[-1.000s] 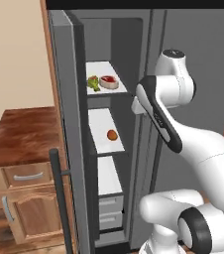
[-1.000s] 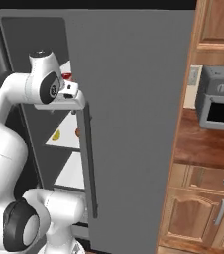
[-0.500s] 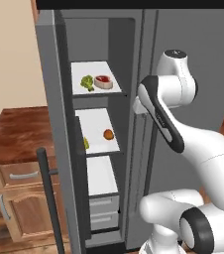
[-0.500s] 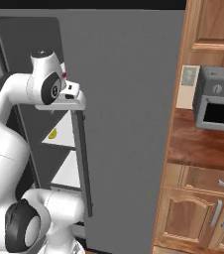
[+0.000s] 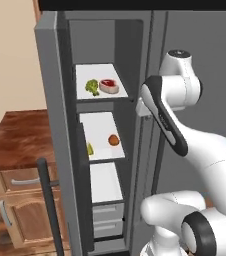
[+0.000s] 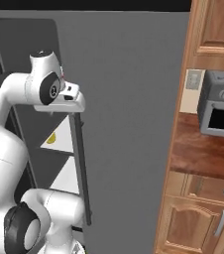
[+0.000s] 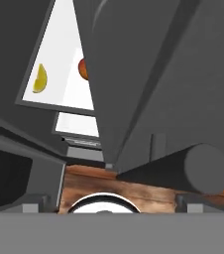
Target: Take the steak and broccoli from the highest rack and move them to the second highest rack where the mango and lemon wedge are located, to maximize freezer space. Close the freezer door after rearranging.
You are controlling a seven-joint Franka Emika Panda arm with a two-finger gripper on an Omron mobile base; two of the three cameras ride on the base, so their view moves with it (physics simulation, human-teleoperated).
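The freezer (image 5: 135, 60) stands open, its freezer door (image 5: 52, 125) swung out to the left with its dark bar handle (image 5: 47, 200) low down. On the highest rack (image 5: 82, 75) lie the broccoli (image 5: 91, 87) and the steak (image 5: 109, 85). The second highest rack (image 5: 100, 127) holds the mango (image 5: 113, 140) and the lemon wedge (image 5: 90, 148). My gripper (image 5: 141, 107) hangs at the freezer's right edge, level with the gap between those racks. It is open and holds nothing. The hand view shows the lemon wedge (image 7: 39, 79) and part of the mango (image 7: 83, 69).
The neighbouring grey door (image 6: 129, 124) is closed; my gripper (image 6: 73, 101) sits at the top of its dark bar handle (image 6: 80, 163). A wooden counter with drawers (image 5: 15, 145) stands left of the freezer. To the right are an oven (image 6: 223, 111) and wood cabinets (image 6: 203, 218).
Both base views have shifted, so the cameras moved. The freezer door stands wider open and more of the racks shows. The arm holds the same pose.
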